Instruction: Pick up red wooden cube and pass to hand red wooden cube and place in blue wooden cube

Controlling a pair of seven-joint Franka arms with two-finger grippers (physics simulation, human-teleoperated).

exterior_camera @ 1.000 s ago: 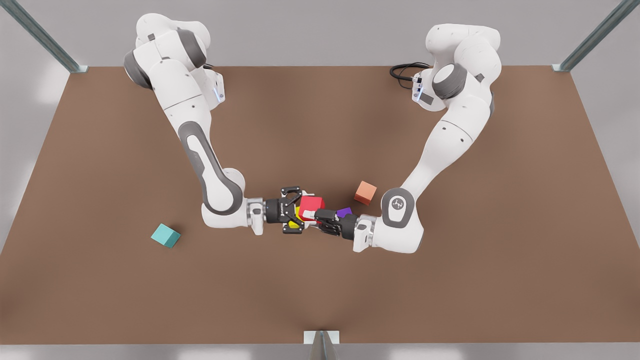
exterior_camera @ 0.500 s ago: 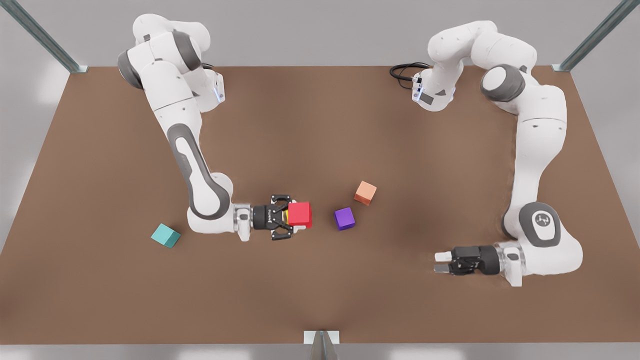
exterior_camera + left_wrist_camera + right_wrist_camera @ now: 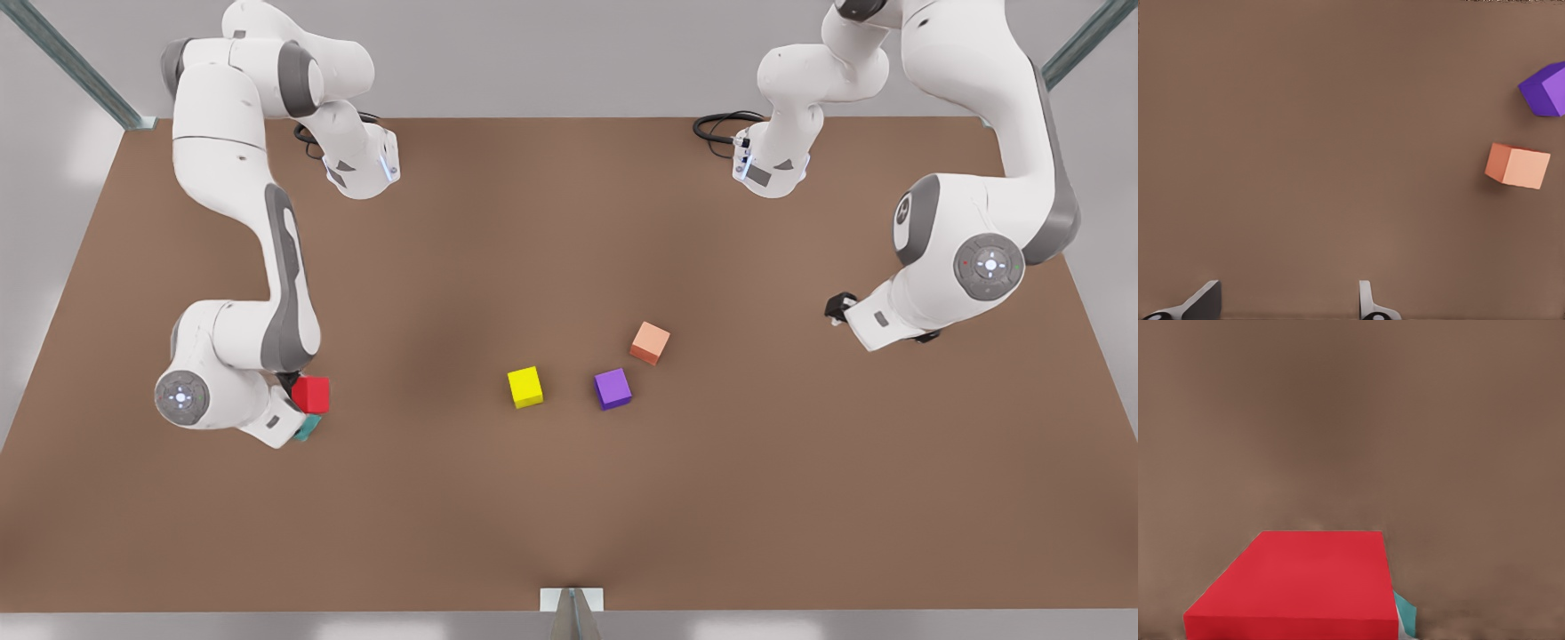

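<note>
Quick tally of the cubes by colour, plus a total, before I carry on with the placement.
Red: 1, the red wooden cube, at the right gripper over the teal one
Teal: 1, the blue wooden cube, mostly hidden
Yellow: 1, the yellow cube
Purple: 1, the purple cube
Salmon-orange: 1, the salmon-orange cube
Total: 5 cubes

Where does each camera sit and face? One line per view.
Front view: above the table, looking down; both arms show.
Left wrist view: front view's right arm, facing purple cube, salmon-orange cube; open left gripper shows.
Right wrist view: by right gripper, facing red wooden cube, blue wooden cube.
Shared: front and left wrist, purple cube.
</note>
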